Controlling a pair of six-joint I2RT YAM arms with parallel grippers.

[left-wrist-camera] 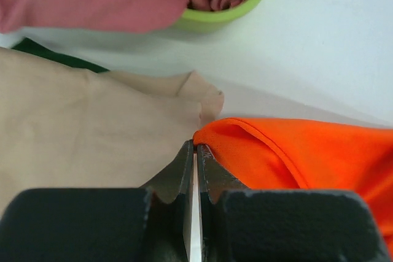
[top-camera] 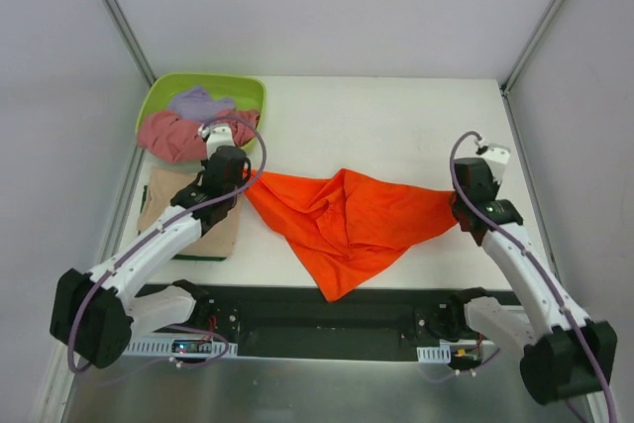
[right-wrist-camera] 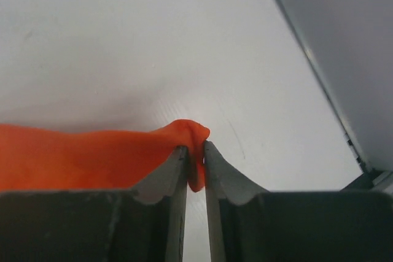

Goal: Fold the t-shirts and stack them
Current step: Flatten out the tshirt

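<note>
orange shirt (top-camera: pixel 342 220): bright, pulled wide by two corners, middle sags down to a point | tan shirt (top-camera: pixel 160 203): folded flat at the left, just beside the orange one | pink shirt (top-camera: pixel 170 136): bunched up in the green tub (top-camera: pixel 223 81) | lavender shirt (top-camera: pixel 198 102): crumpled behind the pink one, same tub

L arm (top-camera: pixel 158 240): base at 7 o'clock in top view, forearm runs toward 1 o'clock, wrist turned toward 3 o'clock. L gripper (left-wrist-camera: pixel 194 146): jaws pressed together, tips nipping a corner of the orange t-shirt (top-camera: pixel 342 215).

R arm (top-camera: pixel 520 264): base at 5 o'clock, reaches toward 11 o'clock. R gripper (right-wrist-camera: pixel 195 148): fingers nearly together, narrow gap, fold of same shirt pinched between tips.

Grippers well apart, approx 9 and 3 o'clock.
</note>
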